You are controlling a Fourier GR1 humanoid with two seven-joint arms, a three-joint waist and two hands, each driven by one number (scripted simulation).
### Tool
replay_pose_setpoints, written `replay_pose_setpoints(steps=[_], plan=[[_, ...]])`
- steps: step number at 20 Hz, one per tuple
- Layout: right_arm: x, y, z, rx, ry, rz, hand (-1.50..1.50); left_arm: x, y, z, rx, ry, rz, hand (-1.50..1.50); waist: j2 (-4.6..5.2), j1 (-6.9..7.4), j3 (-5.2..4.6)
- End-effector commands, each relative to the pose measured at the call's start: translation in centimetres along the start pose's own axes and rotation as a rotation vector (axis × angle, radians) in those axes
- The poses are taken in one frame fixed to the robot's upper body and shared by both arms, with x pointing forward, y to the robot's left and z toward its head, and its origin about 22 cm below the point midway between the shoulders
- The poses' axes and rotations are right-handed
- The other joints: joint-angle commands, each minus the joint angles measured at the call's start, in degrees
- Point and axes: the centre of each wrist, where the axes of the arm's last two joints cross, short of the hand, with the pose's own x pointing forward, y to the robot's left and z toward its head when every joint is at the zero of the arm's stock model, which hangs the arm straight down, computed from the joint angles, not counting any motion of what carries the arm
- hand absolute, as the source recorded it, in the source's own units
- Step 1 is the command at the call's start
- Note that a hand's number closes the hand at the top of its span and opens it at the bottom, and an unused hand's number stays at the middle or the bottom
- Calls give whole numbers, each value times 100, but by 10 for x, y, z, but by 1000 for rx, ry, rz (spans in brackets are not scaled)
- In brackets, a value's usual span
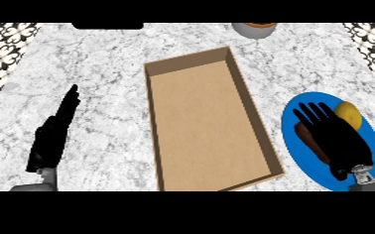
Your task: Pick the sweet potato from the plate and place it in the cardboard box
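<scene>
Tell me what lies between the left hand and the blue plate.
In the head view, the cardboard box lies on the counter between the left hand and the blue plate.

The right hand (333, 139) lies over the blue plate (293, 119) and hides most of the sweet potato (306, 138). Only a reddish strip shows at the hand's left side, and whether they touch cannot be told. A yellow item (349, 114) by the fingers is partly covered. The plate runs off the right edge. At the top edge a grey vessel (253, 29) and a black object (107, 26) are cut off, too little showing to name them
</scene>
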Motion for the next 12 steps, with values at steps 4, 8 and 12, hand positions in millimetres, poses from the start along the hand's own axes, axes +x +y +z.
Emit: replay_pose_setpoints(steps=[4, 8, 12], plan=[[13, 28, 9, 23, 6, 50, -150, 2, 4, 4, 20, 16, -14, 0, -4, -8, -1], [17, 20, -10, 73, -6, -6, 150, -3, 21, 15, -13, -6, -10, 0, -5, 20, -1], [5, 16, 5, -50, -38, 58, 150, 13, 8, 2, 1, -8, -6, 0, -8, -13, 0]])
